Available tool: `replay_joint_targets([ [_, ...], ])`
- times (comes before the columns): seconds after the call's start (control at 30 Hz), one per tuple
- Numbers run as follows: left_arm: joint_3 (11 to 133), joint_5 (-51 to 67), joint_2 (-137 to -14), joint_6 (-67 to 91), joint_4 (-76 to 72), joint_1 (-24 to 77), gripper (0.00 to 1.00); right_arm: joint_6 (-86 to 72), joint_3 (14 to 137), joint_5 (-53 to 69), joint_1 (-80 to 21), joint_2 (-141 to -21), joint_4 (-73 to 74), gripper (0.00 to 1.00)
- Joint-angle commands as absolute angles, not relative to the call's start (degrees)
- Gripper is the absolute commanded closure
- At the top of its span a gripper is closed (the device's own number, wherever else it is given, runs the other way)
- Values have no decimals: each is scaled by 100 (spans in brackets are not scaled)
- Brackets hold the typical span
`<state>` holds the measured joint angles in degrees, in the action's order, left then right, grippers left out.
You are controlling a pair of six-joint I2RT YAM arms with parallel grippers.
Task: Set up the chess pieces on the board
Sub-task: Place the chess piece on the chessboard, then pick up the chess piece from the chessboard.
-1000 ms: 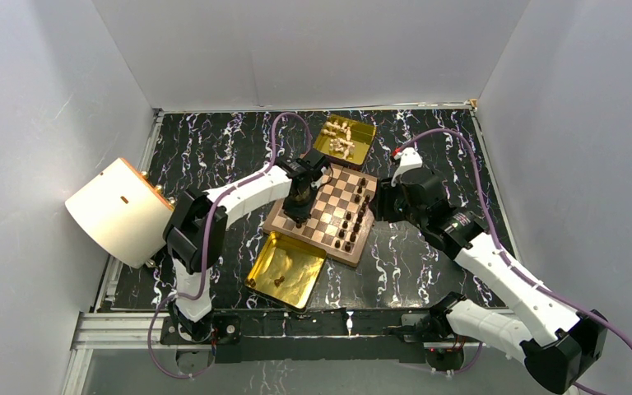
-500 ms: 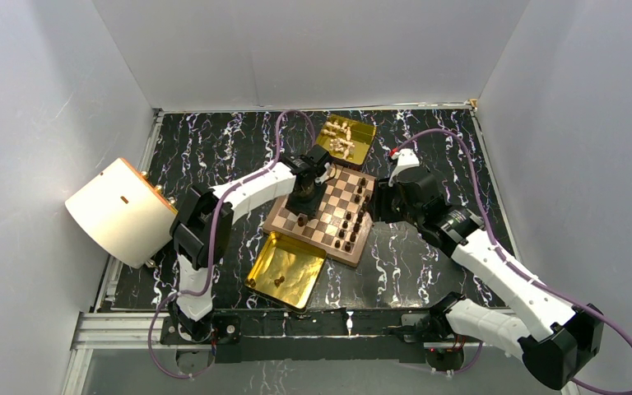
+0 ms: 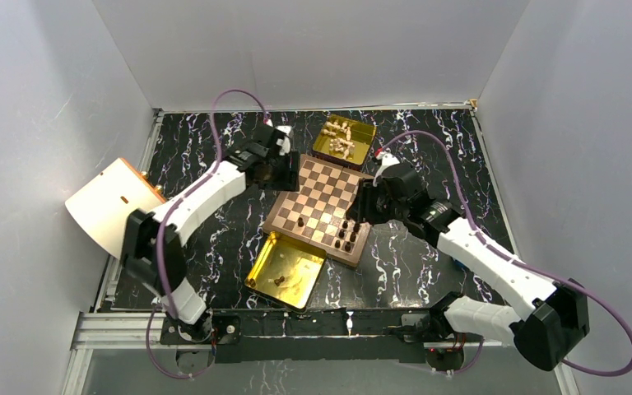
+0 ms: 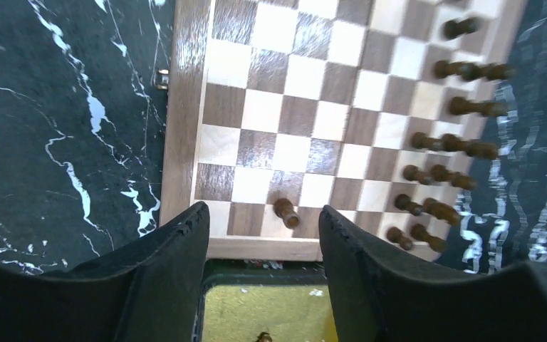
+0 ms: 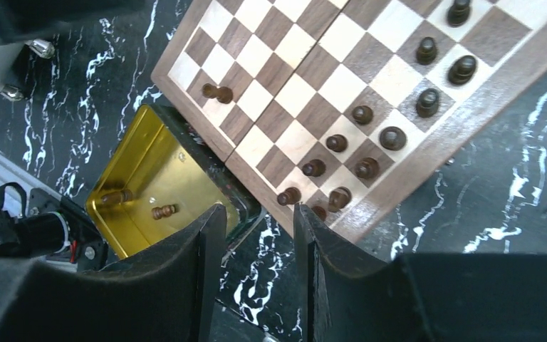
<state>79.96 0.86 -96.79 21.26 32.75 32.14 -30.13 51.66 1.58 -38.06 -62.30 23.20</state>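
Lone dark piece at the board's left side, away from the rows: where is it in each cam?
Top external: piece near the board's near-left corner.
Left wrist: low centre, by the board's bottom rim.
Right wrist: upper left, near the board's left corner.
Shared landmark: gold tray just off that board edge.

Lab test cell: white panel walls [image 3: 313, 49], black marbled table [image 3: 206, 140], aluminium rail [image 3: 123, 329]

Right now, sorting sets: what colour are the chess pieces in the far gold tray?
The chess pieces are pale cream; the top external view shows it best.
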Motion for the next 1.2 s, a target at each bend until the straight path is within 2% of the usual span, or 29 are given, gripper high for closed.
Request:
replay_joint_targets([
  [0.0, 7753, 98, -8467, 2035, 2791, 3234, 42, -3217, 5387, 325, -3984, -6452, 1778, 52],
  [0.13, 7279, -368, -7514, 1935, 2734, 3234, 35, -3181, 5574, 212, -4300, -6956, 1694, 53],
  [0.2, 6966, -708, -6999, 1920, 2733, 3234, 29, -3114, 5716, 41, -4532, -7233, 1700, 53],
  [0.23, 6809, -837, -6735, 1910, 2738, 3234, 14, -3072, 5806, -194, -4649, -7388, 1722, 53],
  [0.27, 6661, -924, -6502, 1900, 2749, 3234, 11, -3030, 5900, -358, -4794, -7538, 1753, 53],
  [0.47, 5413, -989, -4977, 1757, 2472, 3226, 9, -2807, 6436, -1073, -5324, -8387, 1762, 52],
  [0.67, 4375, -842, -3865, 1198, 2124, 3226, 8, -2580, 6940, -1231, -5527, -9233, 1699, 50],
  [0.77, 4179, -829, -3601, 978, 2185, 3226, 7, -2486, 7212, -1267, -5604, -9587, 1774, 49],
  [0.97, 4156, -1546, -3244, 839, 2302, 3226, 8, -2395, 7524, -1236, -5647, -10037, 1740, 50],
  [1.17, 4072, -1452, -3177, 791, 2266, 3226, 8, -2284, 7934, -1437, -5701, -10536, 2062, 52],
])
